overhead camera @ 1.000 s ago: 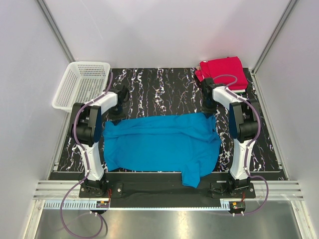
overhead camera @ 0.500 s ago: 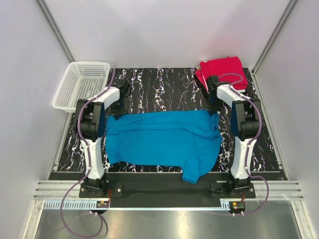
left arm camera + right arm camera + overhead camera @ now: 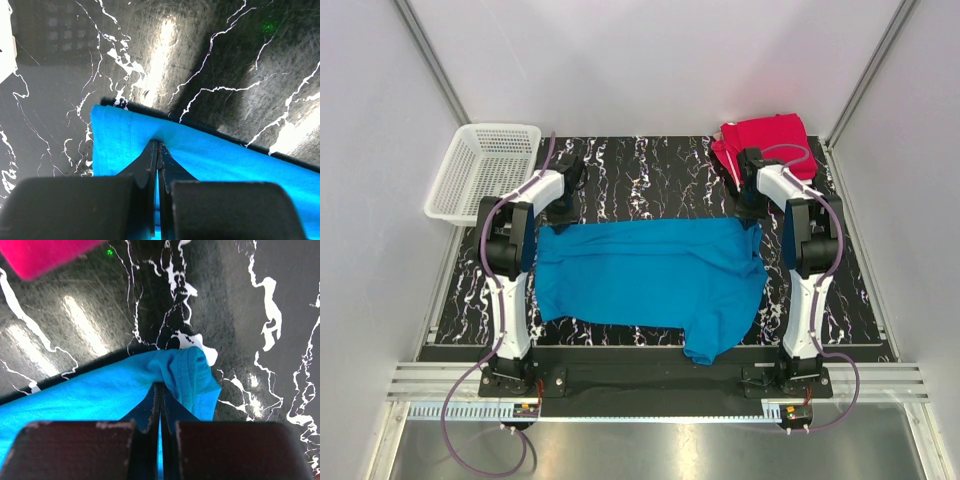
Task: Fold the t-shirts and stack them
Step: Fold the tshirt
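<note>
The bright blue t-shirt (image 3: 650, 275) lies spread across the middle of the black marbled table, one part hanging over the near edge. My left gripper (image 3: 556, 215) is shut on its far left edge, seen as blue cloth (image 3: 210, 160) pinched between the jaws (image 3: 158, 145). My right gripper (image 3: 748, 213) is shut on its far right corner (image 3: 190, 375), cloth bunched at the jaws (image 3: 160, 387). A red folded t-shirt (image 3: 768, 142) tops a stack at the far right corner; a dark green layer shows under it.
A white plastic mesh basket (image 3: 485, 170) stands off the table's far left corner. White walls and metal frame posts enclose the table. A blurred pink-red cloth edge (image 3: 45, 255) shows at the top left of the right wrist view.
Both grippers have drawn the blue t-shirt's far edge away from the bases, toward the back of the table. The far edge is now straighter and the cloth flatter.
</note>
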Motion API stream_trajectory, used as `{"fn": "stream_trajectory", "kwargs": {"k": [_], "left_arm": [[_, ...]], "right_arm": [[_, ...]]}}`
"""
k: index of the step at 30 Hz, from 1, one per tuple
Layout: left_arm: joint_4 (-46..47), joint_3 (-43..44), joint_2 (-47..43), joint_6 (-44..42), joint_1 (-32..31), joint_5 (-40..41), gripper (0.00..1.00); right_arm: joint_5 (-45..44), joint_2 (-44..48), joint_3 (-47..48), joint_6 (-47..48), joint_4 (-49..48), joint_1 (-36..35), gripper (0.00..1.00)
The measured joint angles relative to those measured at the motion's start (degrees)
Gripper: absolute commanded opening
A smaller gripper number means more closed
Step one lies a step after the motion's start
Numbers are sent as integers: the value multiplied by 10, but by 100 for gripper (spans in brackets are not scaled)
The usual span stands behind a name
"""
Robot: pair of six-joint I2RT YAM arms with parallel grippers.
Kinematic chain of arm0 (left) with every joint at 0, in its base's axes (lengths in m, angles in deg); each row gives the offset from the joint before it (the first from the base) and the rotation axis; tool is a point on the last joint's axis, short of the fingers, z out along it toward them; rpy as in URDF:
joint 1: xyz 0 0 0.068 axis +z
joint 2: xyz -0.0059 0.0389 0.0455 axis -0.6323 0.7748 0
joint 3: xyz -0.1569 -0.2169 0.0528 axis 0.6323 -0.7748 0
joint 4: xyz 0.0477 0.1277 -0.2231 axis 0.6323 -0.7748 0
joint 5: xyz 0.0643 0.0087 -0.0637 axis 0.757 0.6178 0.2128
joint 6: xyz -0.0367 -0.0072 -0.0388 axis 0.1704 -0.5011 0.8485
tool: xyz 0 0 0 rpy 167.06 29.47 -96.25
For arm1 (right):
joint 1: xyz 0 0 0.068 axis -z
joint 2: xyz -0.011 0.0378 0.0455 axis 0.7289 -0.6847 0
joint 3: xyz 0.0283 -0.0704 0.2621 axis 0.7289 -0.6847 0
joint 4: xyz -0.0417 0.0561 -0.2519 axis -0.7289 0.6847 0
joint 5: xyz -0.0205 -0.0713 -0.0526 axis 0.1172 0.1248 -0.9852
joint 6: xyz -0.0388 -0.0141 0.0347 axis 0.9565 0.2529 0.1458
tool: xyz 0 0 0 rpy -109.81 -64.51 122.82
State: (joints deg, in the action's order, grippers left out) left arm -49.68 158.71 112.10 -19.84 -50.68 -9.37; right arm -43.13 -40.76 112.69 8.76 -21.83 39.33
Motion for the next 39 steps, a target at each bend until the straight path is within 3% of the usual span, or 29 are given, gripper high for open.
{"fn": "stream_trajectory", "kwargs": {"k": [6, 7, 11, 19, 22, 28, 39], "left_arm": [[-2, 5, 4, 0, -1, 2, 0], [-2, 5, 4, 0, -1, 2, 0], [-8, 15, 10, -2, -2, 4, 16], [-3, 5, 1, -4, -2, 7, 22], [6, -19, -22, -4, -2, 0, 27], [14, -52, -90, 5, -3, -27, 28], [16, -134, -231, 19, -44, -74, 28]], "right_arm": [[-2, -18, 31, 5, 14, 2, 0], [-3, -21, 35, 5, 16, 3, 7], [-3, -27, 47, 7, 23, 5, 18], [2, 12, 29, 10, 32, 12, 22], [19, 64, 23, 14, 35, 14, 23], [74, 164, 3, 16, 32, 12, 24], [135, 162, -79, 16, 35, -13, 23]]}}
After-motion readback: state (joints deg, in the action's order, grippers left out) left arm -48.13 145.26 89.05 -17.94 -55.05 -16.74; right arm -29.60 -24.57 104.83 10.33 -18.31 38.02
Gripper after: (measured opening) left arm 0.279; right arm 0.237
